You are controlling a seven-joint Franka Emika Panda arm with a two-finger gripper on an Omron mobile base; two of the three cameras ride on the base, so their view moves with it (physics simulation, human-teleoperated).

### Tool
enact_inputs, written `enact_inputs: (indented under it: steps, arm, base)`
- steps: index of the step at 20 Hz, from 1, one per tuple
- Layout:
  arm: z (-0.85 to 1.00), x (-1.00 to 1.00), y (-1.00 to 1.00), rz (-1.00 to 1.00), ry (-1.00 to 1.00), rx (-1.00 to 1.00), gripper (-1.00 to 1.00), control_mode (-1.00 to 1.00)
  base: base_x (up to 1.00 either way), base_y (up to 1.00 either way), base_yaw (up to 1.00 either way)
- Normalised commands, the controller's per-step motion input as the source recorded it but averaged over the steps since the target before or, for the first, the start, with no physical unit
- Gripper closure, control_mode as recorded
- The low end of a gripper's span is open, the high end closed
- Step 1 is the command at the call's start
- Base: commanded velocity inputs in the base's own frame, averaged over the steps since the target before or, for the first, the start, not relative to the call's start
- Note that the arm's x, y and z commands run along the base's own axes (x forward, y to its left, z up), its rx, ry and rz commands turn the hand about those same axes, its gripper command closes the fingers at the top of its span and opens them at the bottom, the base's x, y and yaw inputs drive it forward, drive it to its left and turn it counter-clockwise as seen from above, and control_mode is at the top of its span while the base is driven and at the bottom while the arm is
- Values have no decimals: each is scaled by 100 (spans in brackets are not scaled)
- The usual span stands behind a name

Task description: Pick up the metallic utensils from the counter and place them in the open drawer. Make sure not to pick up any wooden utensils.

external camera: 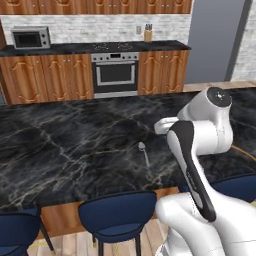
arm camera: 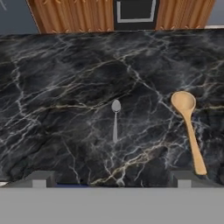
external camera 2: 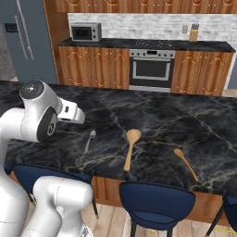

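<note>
Tool (arm camera: pixel 112 179) fingers spread apart above the black marble counter (arm camera: pixel 65 109), facing wooden cabinets (arm camera: pixel 74 15).

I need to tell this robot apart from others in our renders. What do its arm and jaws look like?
The arm is glossy white with rounded, bulbous segments, a dark grey round cap at one joint and a black band along one link. No cables show. In the hand view, the gripper ends in two small, blocky dark grey fingertips.

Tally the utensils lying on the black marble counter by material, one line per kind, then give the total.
Metal spoon: 1
Wooden spoons, the long one and the slimmer one: 2
Total: 3 utensils on the counter
</note>
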Motion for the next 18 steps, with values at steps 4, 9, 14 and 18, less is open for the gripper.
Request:
enact_inputs:
  steps: [4, 9, 14, 18]
  arm:
    - [-39, 10, 0, 0, 17, 0, -100, -100]
    - [-82, 42, 0, -1, 40, 0, -100, -100]
    - [-69, 7, 1, -2, 38, 0, -100, -100]
    - [-55, 49, 19, 0, 12, 0, -100, -100]
  base:
    - [1, -9, 0]
    - [0, 0, 0]
    - [0, 0, 0]
    - [0, 0, 0]
